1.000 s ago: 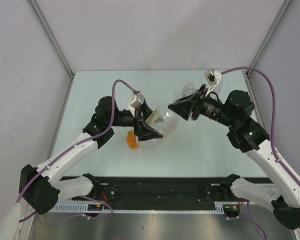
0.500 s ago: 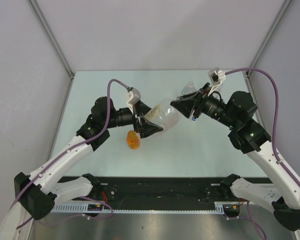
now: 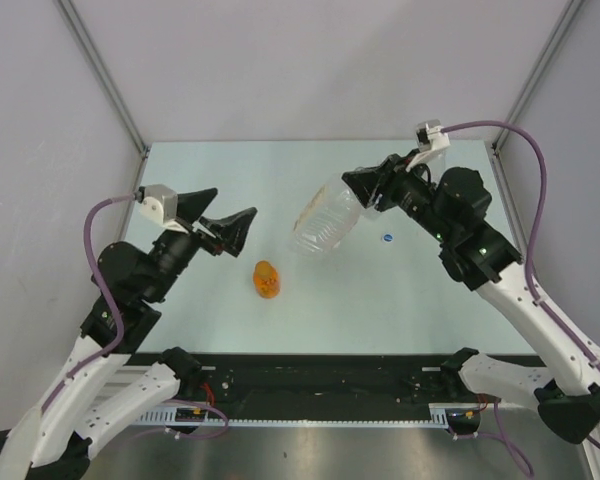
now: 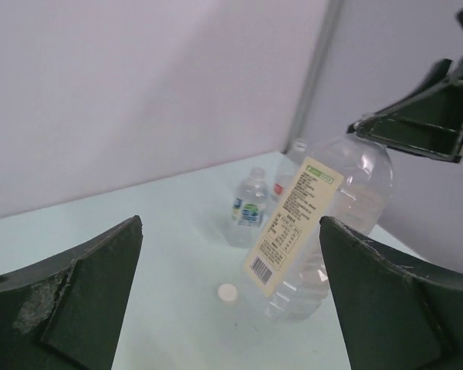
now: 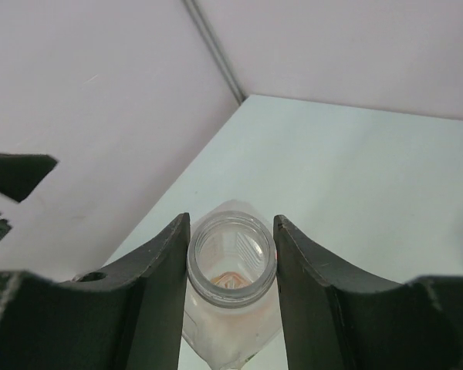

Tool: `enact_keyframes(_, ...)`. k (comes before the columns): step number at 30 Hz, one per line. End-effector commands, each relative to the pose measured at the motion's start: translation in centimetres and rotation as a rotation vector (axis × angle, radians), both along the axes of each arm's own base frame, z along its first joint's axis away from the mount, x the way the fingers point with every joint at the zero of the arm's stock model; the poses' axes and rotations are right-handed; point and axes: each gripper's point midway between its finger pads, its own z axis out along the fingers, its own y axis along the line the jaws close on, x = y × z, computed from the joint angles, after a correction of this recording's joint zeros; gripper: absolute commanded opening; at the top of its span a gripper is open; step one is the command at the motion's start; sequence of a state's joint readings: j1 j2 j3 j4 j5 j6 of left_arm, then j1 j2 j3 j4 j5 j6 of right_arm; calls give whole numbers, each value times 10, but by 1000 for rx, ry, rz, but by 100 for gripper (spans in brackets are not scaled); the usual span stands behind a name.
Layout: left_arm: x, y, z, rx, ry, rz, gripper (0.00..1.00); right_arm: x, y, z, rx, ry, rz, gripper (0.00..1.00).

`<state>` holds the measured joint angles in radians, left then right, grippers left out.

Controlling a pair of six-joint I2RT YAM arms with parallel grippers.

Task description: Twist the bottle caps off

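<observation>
1. The large bottle [image 3: 325, 228] is gripped at its neck by the right gripper [image 3: 360, 193], whose fingers are closed against both sides of the open mouth [image 5: 231, 257]; no cap is seen on it.
2. The bottle's long axis is slanted from the far-right corner of the counter [image 3: 220, 170] down toward its middle, base lowest.
3. The left gripper [image 3: 232, 206] is spread wide and nothing is held in it. It is placed well apart from the bottle, toward the left edge, so the right arm is judged the nearer.
4. A blue-labelled bottle [image 4: 249, 210] and a slim bottle [image 4: 296, 150] are stood near the far edge; whether they are capped cannot be told.
5. A white cap [image 4: 228, 292], a blue cap [image 3: 388, 238] and a small orange object [image 3: 266, 279] are left lying loose on the counter.
6. A barcode is made out on the pale label [image 4: 289, 223], but its print cannot be read, and neither can the blue cap's white mark.
</observation>
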<state>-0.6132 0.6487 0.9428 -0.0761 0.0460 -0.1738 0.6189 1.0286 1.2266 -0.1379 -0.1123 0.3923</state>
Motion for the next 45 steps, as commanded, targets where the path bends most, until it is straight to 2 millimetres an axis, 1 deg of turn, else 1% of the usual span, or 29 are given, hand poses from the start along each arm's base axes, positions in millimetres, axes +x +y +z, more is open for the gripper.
enact_keyframes(1,33,49,-27,30,118,329,100,44,-1,27,4,-110,-171,0)
enact_keyframes(3,35,57,-35,37,142,377,100,58,5,28,-2,-142,-234,0)
enact_keyframes(4,37,61,-38,41,148,404,100,69,12,17,-42,-145,-250,0)
enact_keyframes(5,38,61,-39,37,152,409,100,77,15,11,-57,-145,-282,0)
enact_keyframes(6,39,61,-42,40,157,412,100,83,18,13,-54,-161,-297,0)
enact_keyframes(7,39,59,-44,45,163,404,100,96,28,-3,-88,-145,-306,0)
enact_keyframes(8,39,59,-46,43,168,405,100,104,26,-2,-113,-166,-346,0)
enact_keyframes(9,39,59,-47,46,170,405,100,108,32,-2,-120,-180,-359,0)
enact_keyframes(10,39,60,-47,46,170,407,100,122,41,-21,-170,-166,-371,0)
enact_keyframes(11,39,63,-48,49,174,422,100,130,40,-22,-188,-170,-407,0)
enact_keyframes(13,37,67,-47,51,166,435,100,141,46,-19,-215,-201,-432,0)
enact_keyframes(14,37,71,-46,56,160,450,100,154,53,-36,-255,-182,-451,0)
enact_keyframes(15,36,73,-46,56,155,456,100,159,55,-27,-260,-200,-467,0)
enact_keyframes(16,34,75,-44,52,148,462,100,163,59,-30,-269,-200,-473,0)
enact_keyframes(17,33,76,-44,55,142,464,100,174,62,-43,-299,-195,-502,0)
enact_keyframes(18,33,77,-46,60,141,467,100,177,66,-36,-314,-223,-515,0)
enact_keyframes(19,31,78,-46,58,137,464,100,183,66,-41,-336,-220,-543,0)
enact_keyframes(20,31,77,-48,63,141,462,100,192,72,-55,-366,-210,-550,0)
enact_keyframes(21,31,76,-49,65,141,456,100,198,74,-50,-374,-220,-560,0)
enact_keyframes(22,31,76,-52,71,147,456,100,203,75,-53,-387,-216,-575,0)
enact_keyframes(23,31,76,-55,73,150,455,100,213,81,-74,-430,-193,-576,0)
enact_keyframes(24,31,75,-58,79,157,450,100,216,83,-77,-439,-191,-578,0)
enact_keyframes(25,31,75,-60,81,161,450,100,221,82,-73,-430,-190,-587,0)
enact_keyframes(27,30,74,-62,79,161,444,100,231,85,-90,-445,-152,-583,0)
enact_keyframes(28,30,74,-61,75,158,443,100,237,85,-91,-411,-130,-579,0)
enact_keyframes(29,30,75,-64,78,159,445,100,242,80,-97,-421,-106,-583,0)
enact_keyframes(30,29,76,-63,72,152,447,100,248,80,-110,-436,-85,-584,0)
enact_keyframes(36,30,73,-68,80,151,437,100,261,73,-137,-435,-11,-579,0)
enact_keyframes(45,33,66,-75,89,173,413,100,262,67,-175,-448,63,-552,0)
